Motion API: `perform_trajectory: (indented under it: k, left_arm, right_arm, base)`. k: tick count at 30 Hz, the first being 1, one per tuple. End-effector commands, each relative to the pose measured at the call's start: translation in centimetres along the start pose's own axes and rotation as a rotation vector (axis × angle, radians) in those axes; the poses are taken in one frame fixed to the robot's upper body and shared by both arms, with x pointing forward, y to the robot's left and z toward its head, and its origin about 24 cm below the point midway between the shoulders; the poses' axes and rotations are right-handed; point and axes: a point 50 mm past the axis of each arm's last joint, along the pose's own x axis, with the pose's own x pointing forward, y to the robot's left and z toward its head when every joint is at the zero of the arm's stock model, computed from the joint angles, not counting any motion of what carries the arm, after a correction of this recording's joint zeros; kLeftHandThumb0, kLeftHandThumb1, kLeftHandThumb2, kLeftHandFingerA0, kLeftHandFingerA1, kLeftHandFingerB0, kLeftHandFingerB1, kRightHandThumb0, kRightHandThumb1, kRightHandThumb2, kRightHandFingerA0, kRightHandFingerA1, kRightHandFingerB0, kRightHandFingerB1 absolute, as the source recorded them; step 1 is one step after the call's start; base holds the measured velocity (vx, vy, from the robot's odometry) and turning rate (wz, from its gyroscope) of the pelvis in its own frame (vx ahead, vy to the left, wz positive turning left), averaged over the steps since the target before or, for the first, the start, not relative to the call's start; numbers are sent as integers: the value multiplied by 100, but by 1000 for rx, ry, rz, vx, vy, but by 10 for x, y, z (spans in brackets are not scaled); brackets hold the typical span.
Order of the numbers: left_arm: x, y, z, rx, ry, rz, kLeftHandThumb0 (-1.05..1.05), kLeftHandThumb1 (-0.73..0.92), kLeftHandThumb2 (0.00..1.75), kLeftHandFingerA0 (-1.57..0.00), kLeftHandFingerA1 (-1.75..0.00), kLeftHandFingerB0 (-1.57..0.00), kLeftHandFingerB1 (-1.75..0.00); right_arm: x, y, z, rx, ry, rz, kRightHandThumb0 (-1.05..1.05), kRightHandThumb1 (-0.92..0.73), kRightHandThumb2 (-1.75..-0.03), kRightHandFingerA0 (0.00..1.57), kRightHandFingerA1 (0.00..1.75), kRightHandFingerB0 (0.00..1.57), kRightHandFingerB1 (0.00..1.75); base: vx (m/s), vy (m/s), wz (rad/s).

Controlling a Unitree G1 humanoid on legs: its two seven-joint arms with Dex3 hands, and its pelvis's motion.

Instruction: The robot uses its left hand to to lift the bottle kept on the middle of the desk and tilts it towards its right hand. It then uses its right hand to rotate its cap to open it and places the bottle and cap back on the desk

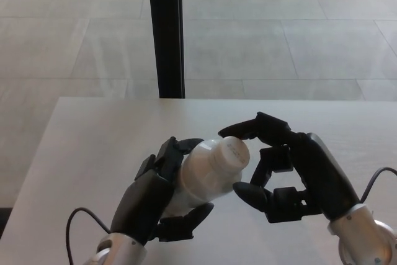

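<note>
Head view shot, so starting with the hands: the black left hand [155,200] is wrapped around the body of a white plastic bottle [201,175], fingers curled over the top side and the thumb tucked underneath, so it's gripping it properly. Bottle is held up off the pale wooden desk [87,141] and tipped over toward the right, with its white round screw cap [234,153] pointing at the other hand. The black right hand [291,169] is right at that cap: one finger reaches over the top of it and the thumb sits just under it, both look like they're touching or very nearly. Can't really tell if it's clamped on. Past the desk's far edge there's grey tiled floor [279,35] and a black vertical post [165,29].
</note>
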Motion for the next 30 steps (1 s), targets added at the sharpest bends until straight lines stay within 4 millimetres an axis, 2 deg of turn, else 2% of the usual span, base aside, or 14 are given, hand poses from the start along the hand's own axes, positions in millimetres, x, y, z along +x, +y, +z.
perform_trajectory:
  k: [1, 2, 6, 7, 9, 10, 13, 14, 15, 17, 18, 28, 29, 30]
  left_arm:
    - [-3, 2, -2, 6, -18, 24, -9, 57, 115, -120, -142, -99, -121]
    - [-3, 2, -3, 5, -9, 21, -8, 57, 117, -90, -175, -86, -137]
    - [-4, 2, -3, 2, -17, 20, -8, 50, 118, -93, -175, -81, -155]
    - [-4, 2, -3, 2, -20, 17, -16, 48, 119, -125, -146, -109, -133]
    - [-5, 1, -5, 6, 0, 12, -17, 46, 120, -123, -146, -109, -134]
    - [-5, 1, -4, 5, 2, 9, -10, 42, 139, -98, -175, -80, -175]
    - [-5, 2, -3, -1, 10, 2, -9, 41, 142, -97, -175, -80, -175]
    - [-4, 2, -2, 3, 17, -6, -9, 42, 140, -97, -175, -80, -175]
    - [-4, 2, -2, 8, 20, -3, -9, 41, 139, -97, -175, -79, -175]
    - [-4, 2, -2, -3, 5, 1, -10, 41, 140, -97, -175, -79, -175]
    - [-3, 2, -2, -3, -2, 3, -10, 41, 141, -98, -175, -79, -175]
    - [-3, 2, -2, 1, -2, 8, -12, 41, 138, -98, -175, -79, -175]
    - [-3, 2, -2, -4, -4, 6, -12, 40, 139, -94, -175, -82, -171]
    - [-2, 2, -3, 14, 6, 6, -22, 46, 119, -121, -143, -105, -131]
  right_arm:
    - [0, -4, 2, -7, -17, -17, -102, -51, -81, 106, 105, 49, 74]
    - [-1, -4, 1, -11, -13, -17, -98, -67, -61, 113, 108, 50, 74]
    - [-1, -4, 1, -19, -16, -16, -97, -70, -62, 120, 112, 53, 75]
    - [-2, -4, 1, -19, -15, -15, -96, -70, -62, 122, 112, 53, 75]
    - [-3, -4, 0, -14, -7, -18, -98, -54, -87, 124, 114, 54, 76]
    - [-3, -4, 0, -10, -8, -21, -96, -58, -104, 141, 126, 67, 81]
    - [-3, -4, -1, 5, -12, -24, -90, -56, -103, 142, 126, 67, 81]
    - [-4, -4, -1, 14, -2, -31, -92, -74, -64, 135, 117, 63, 76]
    - [-4, -4, -1, 12, 2, -33, -83, -51, -103, 147, 129, 66, 79]
    - [-4, -3, -1, 20, 8, -32, -82, -50, -102, 145, 127, 69, 81]
    - [-4, -3, -1, 21, 8, -32, -92, -73, -63, 137, 115, 66, 77]
    - [-5, -2, -2, 37, 6, -25, -92, -73, -63, 137, 115, 66, 76]
    - [-5, -2, -1, 33, 8, -28, -84, -50, -101, 144, 127, 71, 81]
    - [-6, 1, -1, -11, -2, -18, -96, -73, -63, 136, 117, 63, 79]
  base:
    - [0, 0, 0]
    - [0, 0, 0]
    - [0, 0, 0]
    - [0, 0, 0]
    - [0, 0, 0]
    - [0, 0, 0]
    - [0, 0, 0]
    - [0, 0, 0]
    - [0, 0, 0]
    - [0, 0, 0]
    - [0, 0, 0]
    - [0, 0, 0]
    - [0, 0, 0]
    - [0, 0, 0]
